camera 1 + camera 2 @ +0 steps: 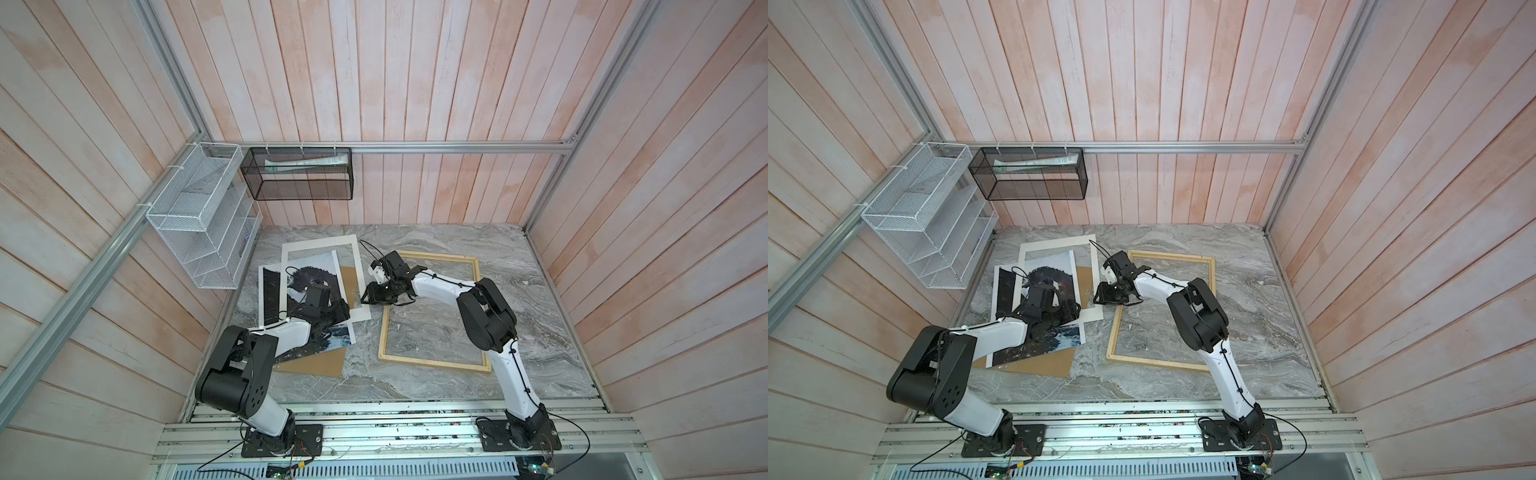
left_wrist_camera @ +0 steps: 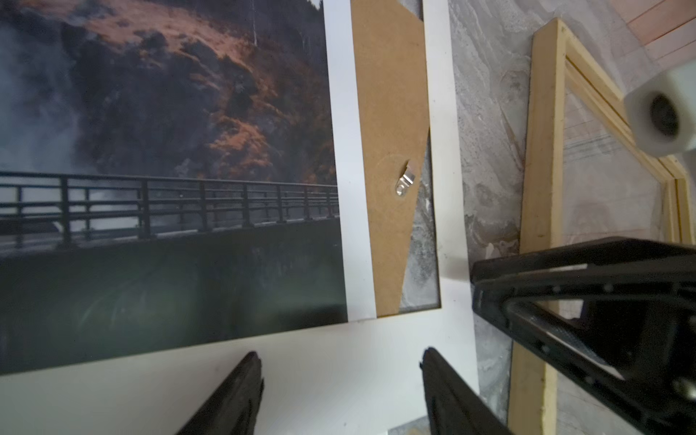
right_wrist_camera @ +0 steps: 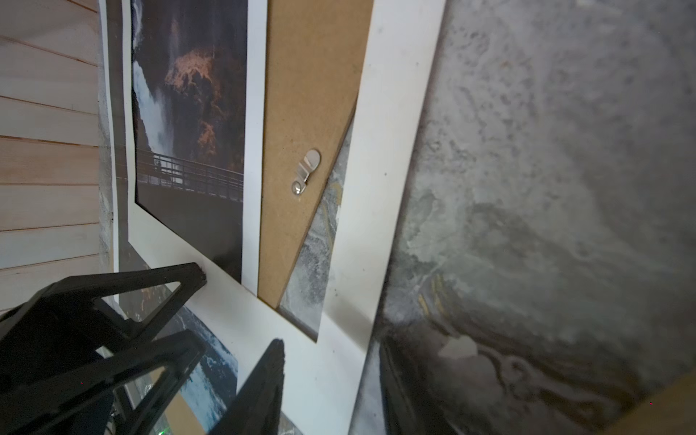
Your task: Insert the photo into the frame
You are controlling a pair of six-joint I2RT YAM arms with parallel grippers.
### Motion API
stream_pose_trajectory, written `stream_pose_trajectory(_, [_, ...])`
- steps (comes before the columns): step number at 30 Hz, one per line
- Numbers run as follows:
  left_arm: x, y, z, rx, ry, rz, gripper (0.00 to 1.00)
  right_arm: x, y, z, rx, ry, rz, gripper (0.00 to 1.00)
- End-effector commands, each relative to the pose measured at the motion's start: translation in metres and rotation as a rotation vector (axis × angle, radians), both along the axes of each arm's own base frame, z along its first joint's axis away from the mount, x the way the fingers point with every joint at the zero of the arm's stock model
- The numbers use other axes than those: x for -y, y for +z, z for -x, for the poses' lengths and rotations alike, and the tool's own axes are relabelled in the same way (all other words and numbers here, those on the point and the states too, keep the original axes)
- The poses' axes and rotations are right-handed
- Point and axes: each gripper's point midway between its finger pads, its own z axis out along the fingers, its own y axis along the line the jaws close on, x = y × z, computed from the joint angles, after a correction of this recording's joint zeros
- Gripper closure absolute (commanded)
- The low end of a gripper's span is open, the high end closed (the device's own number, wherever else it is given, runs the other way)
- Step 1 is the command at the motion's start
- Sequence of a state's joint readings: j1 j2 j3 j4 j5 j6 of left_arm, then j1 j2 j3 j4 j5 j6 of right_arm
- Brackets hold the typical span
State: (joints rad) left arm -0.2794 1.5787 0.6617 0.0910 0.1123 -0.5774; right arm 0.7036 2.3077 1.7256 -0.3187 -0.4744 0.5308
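Left gripper (image 2: pixel 341 353) jaws stood wide over white mat (image 2: pixel 320 376), which overlapped the photo (image 2: pixel 169 169). Right gripper (image 3: pixel 331 346) jaws, half-parted, straddled the mat's corner. Backing board (image 2: pixel 391 113) lay beneath; the frame (image 2: pixel 538 150) beside.

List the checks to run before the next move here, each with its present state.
1. Frame holds no photo or board: ok, the table shows through it.
2. Photo free to lift: not ok, the mat lies across it.
3. Left gripper open: ok, jaws apart above the mat's border.
4. Right gripper open: ok, jaws apart astride the mat's edge.
5. Way over the frame clear: not ok, the right arm reaches across it.
6. Photo loose from the board beneath: cannot tell.
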Motion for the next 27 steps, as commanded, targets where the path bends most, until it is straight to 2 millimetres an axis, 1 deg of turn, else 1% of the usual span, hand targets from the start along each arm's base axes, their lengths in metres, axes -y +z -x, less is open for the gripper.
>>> stream_pose_trajectory(1, [0.001, -0.016, 0.011, -0.069, -0.009, 0.014, 0.31, -0.001, -0.014, 0.004, -0.043, 0.009, 0.007, 0.56])
stream_pose_trajectory(8, [0.003, -0.018, 0.012, -0.077, -0.020, 0.010, 0.31, -0.007, -0.011, 0.007, -0.080, 0.019, -0.058, 0.57])
stream_pose_trajectory(11, [0.003, -0.018, 0.012, -0.078, -0.022, 0.008, 0.31, -0.010, -0.004, 0.008, -0.087, 0.025, -0.106, 0.56])
stream_pose_trajectory(17, [0.005, -0.019, 0.012, -0.080, -0.027, 0.011, 0.31, -0.020, 0.021, 0.013, -0.106, 0.060, -0.245, 0.56])
stream_pose_trajectory(21, [0.006, -0.017, 0.012, -0.077, -0.032, 0.011, 0.31, -0.024, 0.033, 0.014, -0.107, 0.079, -0.291, 0.57])
stream_pose_trajectory(24, [0.006, -0.017, 0.013, -0.077, -0.034, 0.009, 0.31, -0.026, 0.039, 0.016, -0.106, 0.087, -0.317, 0.57])
stream_pose_trajectory(27, [0.006, -0.017, 0.012, -0.078, -0.034, 0.007, 0.31, -0.027, 0.041, 0.018, -0.112, 0.096, -0.332, 0.57])
